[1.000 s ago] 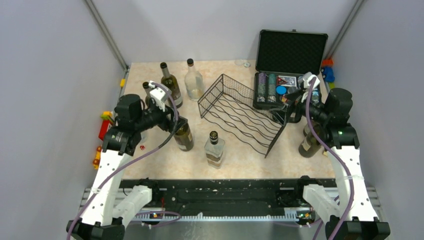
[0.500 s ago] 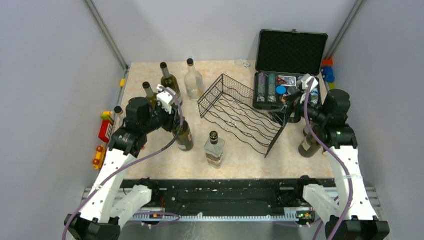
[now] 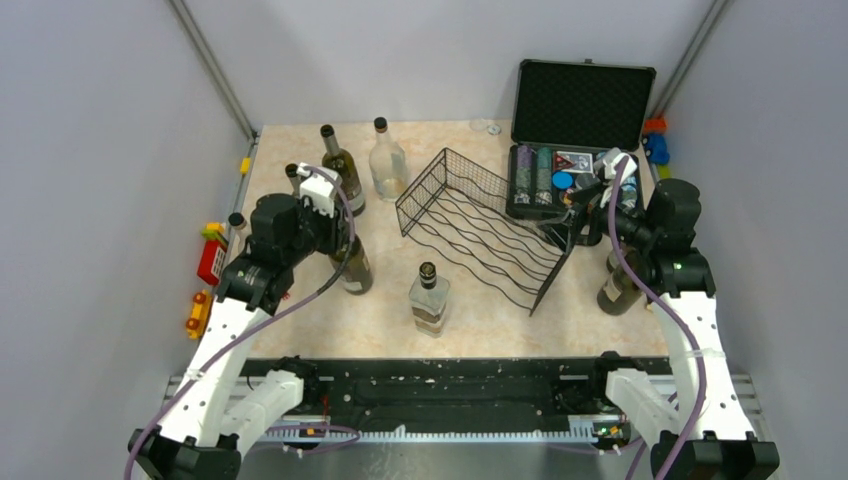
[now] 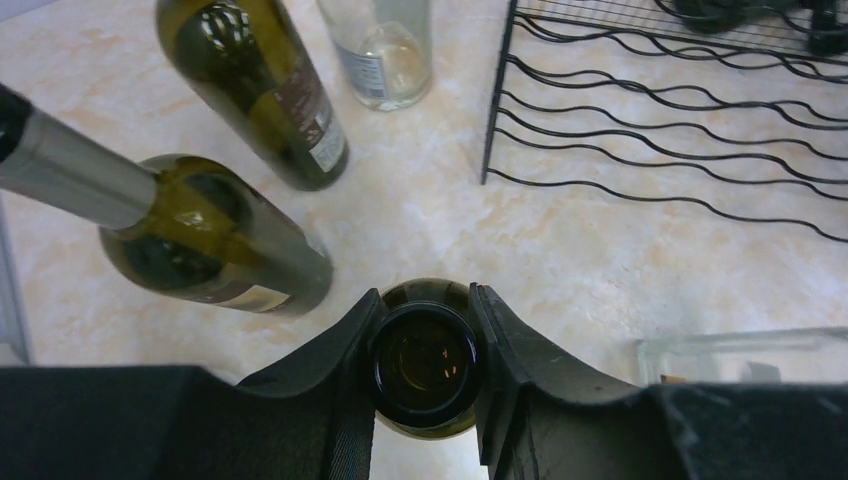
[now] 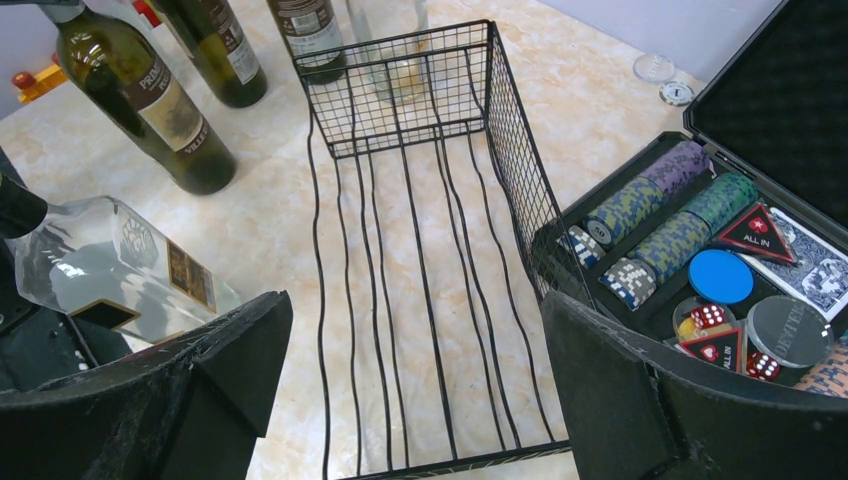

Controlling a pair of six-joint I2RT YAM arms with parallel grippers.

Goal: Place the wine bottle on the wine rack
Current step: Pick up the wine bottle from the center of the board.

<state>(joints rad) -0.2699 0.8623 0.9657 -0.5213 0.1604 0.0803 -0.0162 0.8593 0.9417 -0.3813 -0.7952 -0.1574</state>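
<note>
You're at the grasp: left gripper [image 4: 427, 335] clamped round the bottle [image 4: 425, 375] neck, lower centre; right gripper [image 5: 415, 310] wide open and empty. Next, I'd lift and tip it onto the rack [image 4: 650, 130], upper right.

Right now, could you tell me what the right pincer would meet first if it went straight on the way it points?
Probably the wine rack: its wavy wires lie between the fingers of the open right pincer, though depth is hard to judge.

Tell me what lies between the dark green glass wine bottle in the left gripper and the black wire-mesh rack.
Only bare beige tabletop, seen in the left wrist view; the clear square bottle stands aside.
</note>
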